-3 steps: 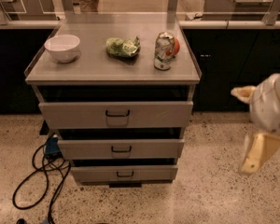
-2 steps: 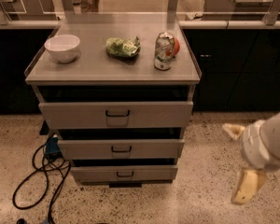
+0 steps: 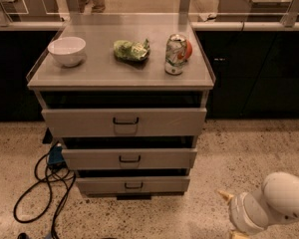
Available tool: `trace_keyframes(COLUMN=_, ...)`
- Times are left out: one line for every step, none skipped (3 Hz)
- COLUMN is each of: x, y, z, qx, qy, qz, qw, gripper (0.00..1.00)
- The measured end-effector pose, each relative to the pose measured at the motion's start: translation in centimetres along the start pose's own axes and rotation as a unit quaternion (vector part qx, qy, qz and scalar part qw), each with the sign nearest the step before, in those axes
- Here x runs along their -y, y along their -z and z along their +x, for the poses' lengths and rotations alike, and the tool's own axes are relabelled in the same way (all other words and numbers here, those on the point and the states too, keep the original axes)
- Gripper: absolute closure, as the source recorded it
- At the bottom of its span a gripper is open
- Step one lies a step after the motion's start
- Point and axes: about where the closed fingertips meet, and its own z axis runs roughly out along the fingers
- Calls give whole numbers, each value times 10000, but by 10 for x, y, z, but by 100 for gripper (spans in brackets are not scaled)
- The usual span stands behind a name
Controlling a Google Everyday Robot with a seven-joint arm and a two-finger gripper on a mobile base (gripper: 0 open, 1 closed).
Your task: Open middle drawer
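Tool (image 3: 230, 214) dropped lower at bottom right, open and empty, well apart from middle drawer (image 3: 129, 159)

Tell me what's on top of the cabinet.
A white bowl, a green bag and a can sit on the top. Something round behind the can is partly hidden. The gripper hangs low right, near the floor.

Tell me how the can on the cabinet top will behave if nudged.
The can stands upright, tall and narrow, so it would likely tip, then roll. Its seemingly dented side suggests it is empty and light, though that is a guess. The gripper is low at the picture's right, near the floor, far from it and from the middle drawer.
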Motion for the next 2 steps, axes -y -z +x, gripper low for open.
trace_keyframes(x=-7, y=-64, z=0, qx=494, qy=56, qz=-90, qw=9987, gripper=0)
trace_keyframes(x=-7, y=-64, z=0, qx=494, qy=56, qz=-90, qw=9987, gripper=0)
